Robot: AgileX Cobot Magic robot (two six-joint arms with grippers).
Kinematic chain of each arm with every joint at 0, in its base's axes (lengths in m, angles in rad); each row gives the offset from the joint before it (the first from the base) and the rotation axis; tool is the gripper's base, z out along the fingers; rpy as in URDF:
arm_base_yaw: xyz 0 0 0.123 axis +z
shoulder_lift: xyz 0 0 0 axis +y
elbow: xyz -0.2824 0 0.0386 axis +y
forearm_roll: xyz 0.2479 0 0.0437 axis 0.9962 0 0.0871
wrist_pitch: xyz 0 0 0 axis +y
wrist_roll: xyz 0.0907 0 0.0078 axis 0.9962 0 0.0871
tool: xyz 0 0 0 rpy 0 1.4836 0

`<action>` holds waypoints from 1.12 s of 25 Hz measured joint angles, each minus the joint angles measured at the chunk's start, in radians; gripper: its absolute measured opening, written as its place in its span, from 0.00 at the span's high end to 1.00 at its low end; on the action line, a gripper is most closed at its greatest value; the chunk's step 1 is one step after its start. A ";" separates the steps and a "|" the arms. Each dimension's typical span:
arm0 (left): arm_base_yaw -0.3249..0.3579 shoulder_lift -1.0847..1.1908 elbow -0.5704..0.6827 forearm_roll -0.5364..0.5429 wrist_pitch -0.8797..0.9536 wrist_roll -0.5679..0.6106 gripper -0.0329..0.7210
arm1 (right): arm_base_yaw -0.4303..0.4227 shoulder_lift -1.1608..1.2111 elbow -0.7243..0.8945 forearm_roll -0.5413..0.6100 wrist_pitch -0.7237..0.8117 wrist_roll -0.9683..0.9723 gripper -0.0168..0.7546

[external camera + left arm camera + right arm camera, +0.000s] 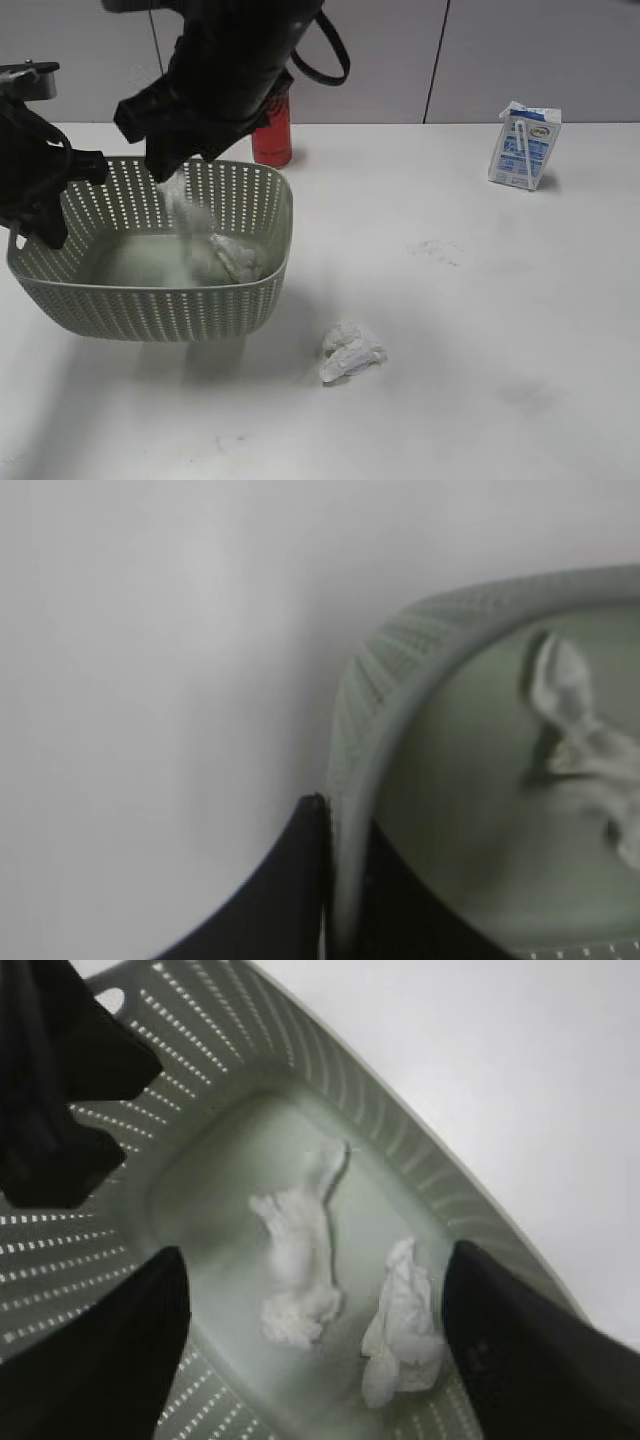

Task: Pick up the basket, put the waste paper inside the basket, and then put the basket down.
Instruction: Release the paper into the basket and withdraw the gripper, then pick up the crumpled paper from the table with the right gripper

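Sage-green plastic is most of what I'm looking at: the basket sits at the left of the exterior frame, tipped and lifted off the white worktop, shadow underneath. My left end effector is clamped on its rim at the far left, one finger either side of the wall, as the lower middle of the left wrist frame shows.

Moving right, my right end effector hangs over the basket with fingers spread apart and nothing between them. Below it, one wad of waste paper lies on the basket floor and another is still dropping; the one nearer centre is blurred in the exterior frame.

Further right, one more paper wad is on the worktop just past the basket's corner. A red can stands behind the basket, and a drink carton is at the upper right.
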 joint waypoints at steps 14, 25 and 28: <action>0.169 0.000 0.000 0.020 0.067 0.128 0.95 | -0.239 -0.143 0.008 -0.163 0.248 0.076 0.23; 0.247 0.000 0.000 0.007 0.083 0.172 0.95 | -0.084 -0.138 0.656 -0.148 -0.145 0.227 0.24; 0.247 0.000 0.000 -0.005 0.082 0.172 0.95 | -0.033 -0.118 0.697 -0.167 -0.246 0.290 0.24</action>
